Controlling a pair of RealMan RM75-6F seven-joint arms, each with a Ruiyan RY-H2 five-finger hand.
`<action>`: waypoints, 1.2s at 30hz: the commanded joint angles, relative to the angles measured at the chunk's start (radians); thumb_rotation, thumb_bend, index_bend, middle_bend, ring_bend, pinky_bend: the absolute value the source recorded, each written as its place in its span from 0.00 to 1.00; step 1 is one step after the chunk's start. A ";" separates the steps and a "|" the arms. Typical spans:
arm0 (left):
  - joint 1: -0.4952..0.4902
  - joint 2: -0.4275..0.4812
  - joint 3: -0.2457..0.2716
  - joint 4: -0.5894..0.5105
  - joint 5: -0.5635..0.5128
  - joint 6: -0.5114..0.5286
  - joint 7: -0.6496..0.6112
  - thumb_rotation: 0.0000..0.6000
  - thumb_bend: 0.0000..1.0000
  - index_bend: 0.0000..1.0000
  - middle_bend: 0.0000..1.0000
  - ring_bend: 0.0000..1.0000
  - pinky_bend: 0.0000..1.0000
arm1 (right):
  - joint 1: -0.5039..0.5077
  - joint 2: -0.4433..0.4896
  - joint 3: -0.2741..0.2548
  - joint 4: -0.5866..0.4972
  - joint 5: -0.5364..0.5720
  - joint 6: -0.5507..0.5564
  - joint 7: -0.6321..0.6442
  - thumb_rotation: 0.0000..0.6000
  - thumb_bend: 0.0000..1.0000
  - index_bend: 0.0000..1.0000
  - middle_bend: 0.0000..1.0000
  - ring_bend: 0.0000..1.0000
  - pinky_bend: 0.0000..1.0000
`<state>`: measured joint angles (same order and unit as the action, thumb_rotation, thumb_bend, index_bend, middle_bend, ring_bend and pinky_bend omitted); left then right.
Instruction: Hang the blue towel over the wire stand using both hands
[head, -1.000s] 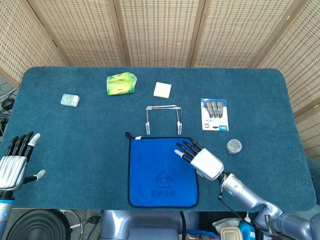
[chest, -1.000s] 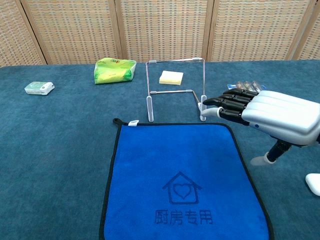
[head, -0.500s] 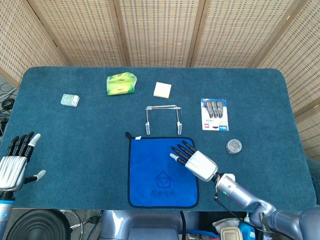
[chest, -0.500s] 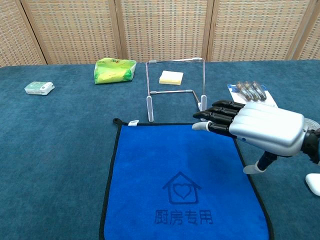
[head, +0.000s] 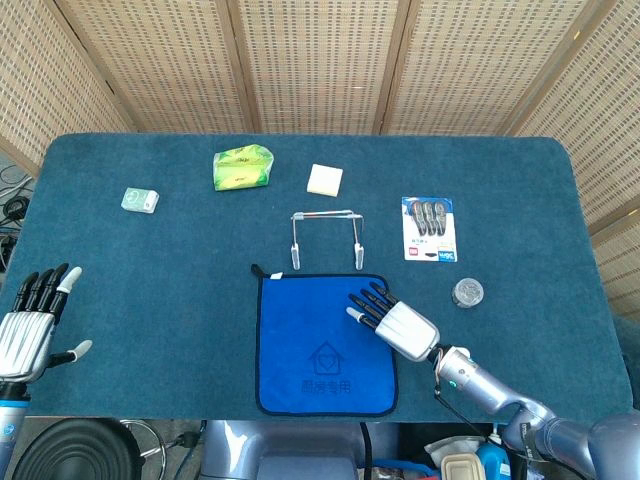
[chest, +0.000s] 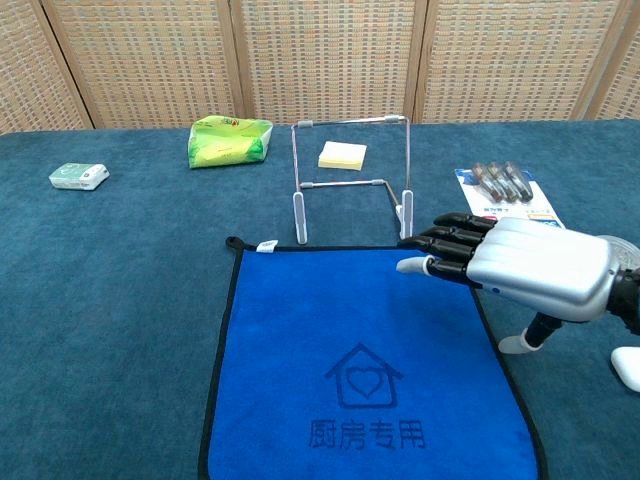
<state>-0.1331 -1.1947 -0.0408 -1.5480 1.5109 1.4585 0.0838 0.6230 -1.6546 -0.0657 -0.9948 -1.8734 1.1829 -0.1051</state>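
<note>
1. The left robot hand (head: 28, 330) hovers at the counter's (head: 150, 280) left edge, fingers apart and empty, well apart from the blue towel (head: 322, 345).
2. The blue towel lies flat at the counter's near edge, its far hem just before the feet of the wire stand (head: 327, 238); the lift must go away from the robot.
3. The right robot hand (head: 392, 318) is nearer: over the towel's far right corner, fingers extended and slightly spread, pointing toward the stand, holding nothing.

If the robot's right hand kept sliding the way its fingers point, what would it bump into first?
Probably the wire stand: the right hand points up-left across the flat blue towel, likely running into one of the stand's feet.
</note>
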 joint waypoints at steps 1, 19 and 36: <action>0.000 0.001 0.000 0.000 -0.001 -0.001 -0.001 1.00 0.04 0.00 0.00 0.00 0.00 | 0.003 -0.011 -0.005 0.013 -0.001 0.004 -0.005 1.00 0.00 0.04 0.00 0.00 0.00; -0.003 0.001 0.002 0.000 -0.005 -0.008 -0.006 1.00 0.04 0.00 0.00 0.00 0.00 | 0.023 -0.070 0.019 0.013 0.056 0.001 0.014 1.00 0.13 0.17 0.01 0.00 0.00; -0.002 0.007 0.003 0.000 -0.005 -0.007 -0.021 1.00 0.05 0.00 0.00 0.00 0.00 | 0.029 -0.097 0.008 0.016 0.062 0.037 0.042 1.00 0.41 0.38 0.04 0.00 0.00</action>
<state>-0.1354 -1.1878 -0.0378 -1.5475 1.5059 1.4519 0.0622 0.6520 -1.7477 -0.0551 -0.9841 -1.8084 1.2160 -0.0669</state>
